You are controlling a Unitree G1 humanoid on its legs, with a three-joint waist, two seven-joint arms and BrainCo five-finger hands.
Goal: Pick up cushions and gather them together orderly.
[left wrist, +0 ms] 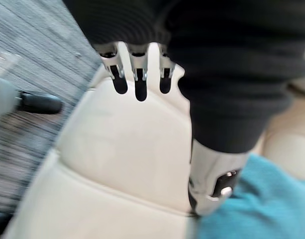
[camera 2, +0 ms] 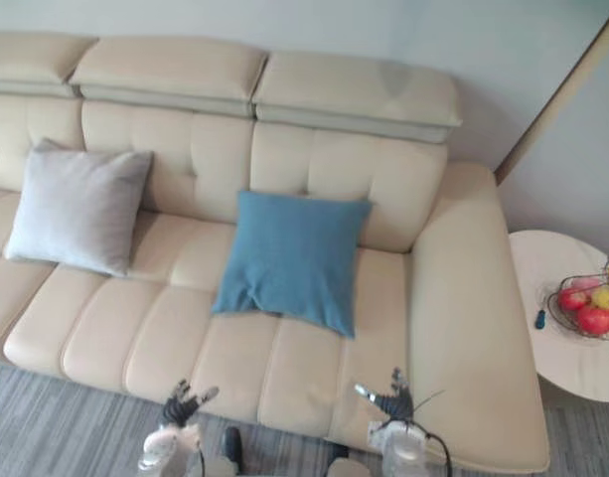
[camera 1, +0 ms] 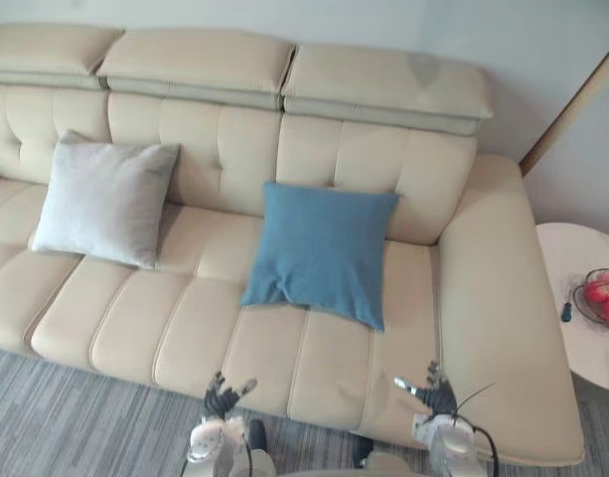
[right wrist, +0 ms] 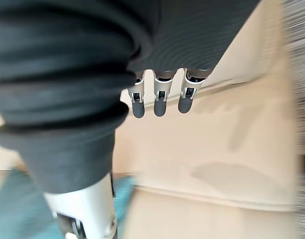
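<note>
A blue cushion (camera 1: 322, 250) leans against the backrest at the right end of the cream sofa (camera 1: 185, 328). A grey cushion (camera 1: 103, 199) leans on the backrest further left, apart from the blue one. My left hand (camera 1: 225, 397) hovers over the seat's front edge, fingers straight and empty; in its wrist view the fingers (left wrist: 137, 79) hang over the cream seat with the blue cushion (left wrist: 256, 209) at the edge. My right hand (camera 1: 431, 394) is open over the front edge to the right, its fingers (right wrist: 159, 99) above bare leather.
A round white side table (camera 2: 557, 308) stands to the right of the sofa's armrest and carries a wire basket of fruit (camera 2: 587, 303). Grey striped carpet (camera 1: 66, 422) runs along the sofa's front. A wall rises behind the sofa.
</note>
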